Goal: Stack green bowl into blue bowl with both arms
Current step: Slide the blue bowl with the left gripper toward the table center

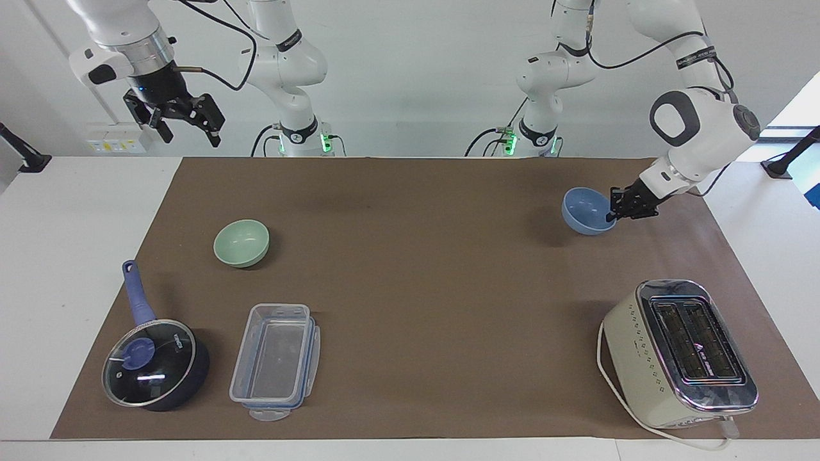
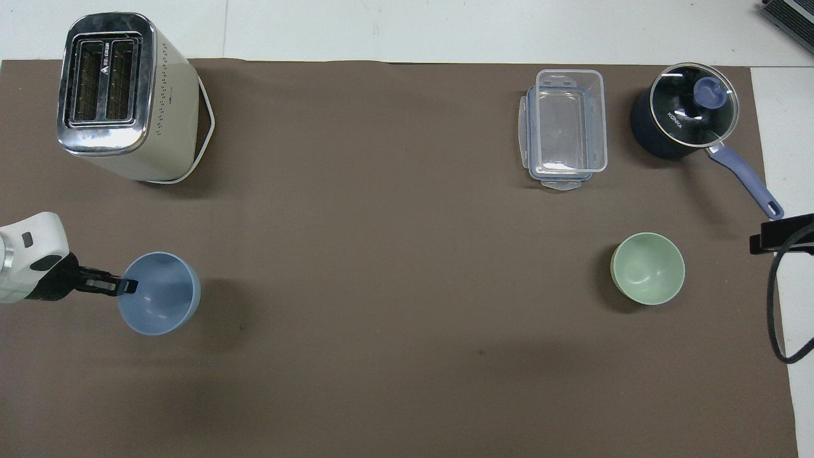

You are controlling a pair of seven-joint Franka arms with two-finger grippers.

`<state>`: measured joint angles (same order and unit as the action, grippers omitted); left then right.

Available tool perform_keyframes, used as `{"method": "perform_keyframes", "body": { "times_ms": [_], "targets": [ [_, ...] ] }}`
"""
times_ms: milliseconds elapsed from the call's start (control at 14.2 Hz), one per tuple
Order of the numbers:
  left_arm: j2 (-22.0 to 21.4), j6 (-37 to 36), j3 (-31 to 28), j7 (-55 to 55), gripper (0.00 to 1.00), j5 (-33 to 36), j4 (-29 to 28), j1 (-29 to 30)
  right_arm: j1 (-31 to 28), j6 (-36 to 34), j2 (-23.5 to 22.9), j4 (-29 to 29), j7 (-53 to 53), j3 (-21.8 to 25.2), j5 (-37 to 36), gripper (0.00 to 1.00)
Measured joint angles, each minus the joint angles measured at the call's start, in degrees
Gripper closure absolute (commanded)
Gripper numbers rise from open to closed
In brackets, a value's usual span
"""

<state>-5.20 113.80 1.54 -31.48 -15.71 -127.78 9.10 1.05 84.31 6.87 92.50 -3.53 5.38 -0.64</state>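
Your left gripper (image 1: 616, 209) pinches the rim of the smooth, round blue bowl (image 1: 585, 211), lifted near the left arm's edge. The green bowl (image 1: 241, 242) sits near the right arm's edge. Your right gripper (image 1: 186, 127) waits, fingers apart. The pot (image 2: 685, 118) lid reads "KONKA".

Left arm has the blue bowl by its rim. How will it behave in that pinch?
The blue bowl looks rigid and probably light: the left gripper carries it over the mat by one rim edge. It hangs tilted, so it may swing or pivot. Its smooth matte wall could slip.
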Motion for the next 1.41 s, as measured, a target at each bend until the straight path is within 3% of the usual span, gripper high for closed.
{"method": "perform_keyframes", "body": {
  "times_ms": [494,988,1200,1412],
  "targets": [
    [-0.5,2.4,0.3,21.0,1.0,0.0,-0.2,-16.2,0.0,0.0,0.0,0.0,0.0,0.0,0.0,0.0],
    [2.2,16.9,0.6,46.5,1.0,-0.1,-1.7,-35.1,0.0,0.0,0.0,0.0,0.0,0.0,0.0,0.0],
    [5.9,21.8,0.6,52.2,1.0,-0.1,-1.7,-39.3,0.0,0.0,0.0,0.0,0.0,0.0,0.0,0.0],
    [8.7,23.6,0.4,53.0,1.0,-0.1,-1.5,-39.8,0.0,0.0,0.0,0.0,0.0,0.1,0.0,0.0]
  ]
}}
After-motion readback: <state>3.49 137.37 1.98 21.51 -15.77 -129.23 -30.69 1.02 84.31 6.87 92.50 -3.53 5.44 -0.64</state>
